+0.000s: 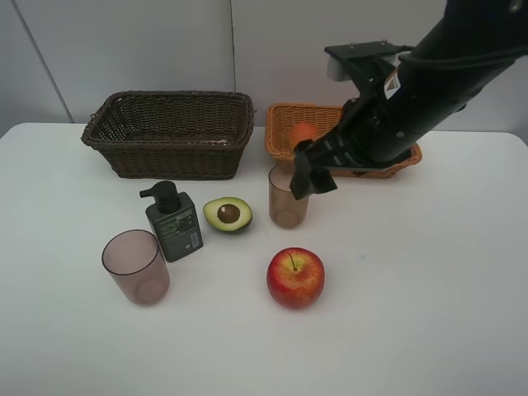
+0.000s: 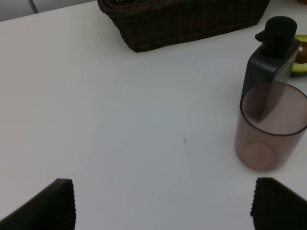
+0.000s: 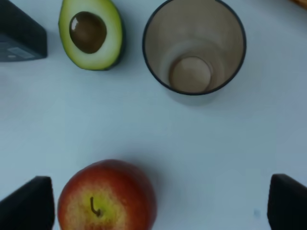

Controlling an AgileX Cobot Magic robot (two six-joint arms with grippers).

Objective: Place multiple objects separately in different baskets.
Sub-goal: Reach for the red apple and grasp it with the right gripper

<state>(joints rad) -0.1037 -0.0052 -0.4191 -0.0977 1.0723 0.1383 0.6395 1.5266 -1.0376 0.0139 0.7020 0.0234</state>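
My right gripper (image 1: 312,175) hangs open above the table, in front of the light orange basket (image 1: 285,115), which holds an orange tangerine (image 1: 302,133). Under it stands a mauve cup (image 1: 287,198), upright and empty (image 3: 194,48). In the right wrist view the red apple (image 3: 108,196) lies low between the open gripper (image 3: 158,203), untouched. The halved avocado (image 1: 228,214), dark pump bottle (image 1: 173,223), another mauve cup (image 1: 136,266) and the apple (image 1: 295,277) rest on the table. My left gripper (image 2: 163,206) is open over bare table near that cup (image 2: 268,127) and the bottle (image 2: 271,62).
The dark brown basket (image 1: 169,132) stands at the back left, seen also in the left wrist view (image 2: 182,19). My right arm covers much of the orange basket's right half. The white table (image 1: 429,289) stretches bare to the front right.
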